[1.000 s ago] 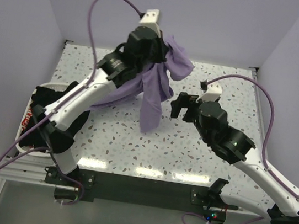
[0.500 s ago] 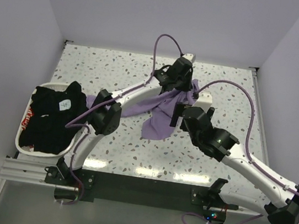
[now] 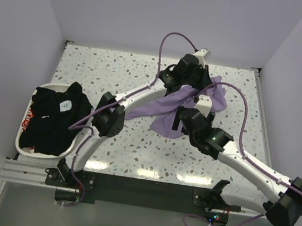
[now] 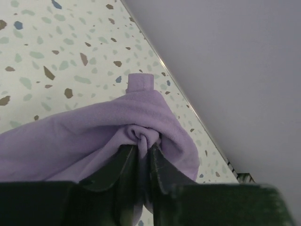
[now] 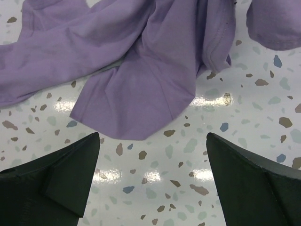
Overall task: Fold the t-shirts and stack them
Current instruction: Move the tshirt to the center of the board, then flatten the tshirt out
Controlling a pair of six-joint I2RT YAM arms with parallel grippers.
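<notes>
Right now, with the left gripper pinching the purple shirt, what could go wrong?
1. The left gripper pinches only a small bunched fold of the lavender t-shirt, so the cloth may slip out.
2. The open right gripper hovers at a rumpled, overlapping edge. Closing there might catch several layers and give a crooked fold.

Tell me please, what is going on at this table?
Two robot arms are handling a purple shirt. The left gripper is pinched shut on a bunch of it near the far side of the table, and the rest trails onto the surface. The right gripper is wide open, low over the table beside a loose edge of the shirt. Black shirts lie heaped in a white tray at the left. Nothing is folded yet.
</notes>
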